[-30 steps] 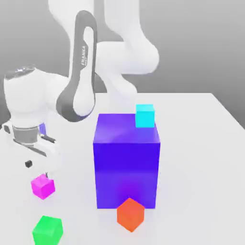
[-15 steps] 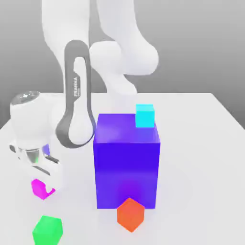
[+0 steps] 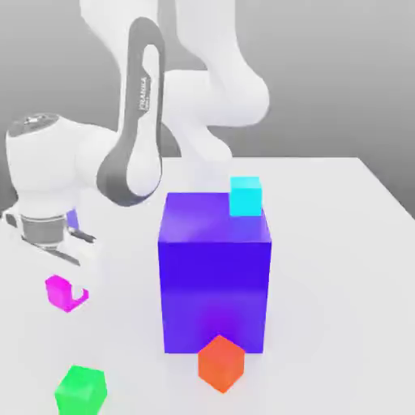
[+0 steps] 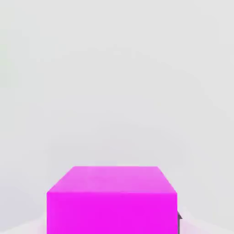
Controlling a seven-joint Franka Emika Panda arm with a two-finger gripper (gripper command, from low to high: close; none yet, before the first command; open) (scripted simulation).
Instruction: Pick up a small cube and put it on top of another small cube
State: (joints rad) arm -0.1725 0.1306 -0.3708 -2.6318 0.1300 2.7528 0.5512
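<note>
Pincer [image 3: 68,290] first, at the exterior view's left: I am seeing it closed on the pink cube [image 3: 65,294], its jaws standing only as far apart as the cube is making them. The cube is sitting directly between the fingers, its far part poking out past them, and in the hand view its faces are looking square to the grip. Being a cube, it is giving me no long axis to line up. I am judging that the grasp is done and that lifting is under way, with carrying coming next; I cannot tell exactly how high the cube is hanging over the table [image 3: 340,324].

Just right of it and nearer the exterior camera, the green cube [image 3: 81,391] is resting on the table, apart from the pink one. If that is the one I am stacking on, I am needing to bring the load towards that camera and come down from above, without knocking it.

On the arm [image 3: 130,166] I am reading "FRANKA", running up the dark strip; a smaller line beside it is escaping me. I am finding no other lettering.

Further right, the blue block [image 3: 215,296] is standing large, with the orange cube [image 3: 221,364] lying by its near face and the cyan cube [image 3: 246,197] perching on top. Going that way, I am having to clear the block.
</note>
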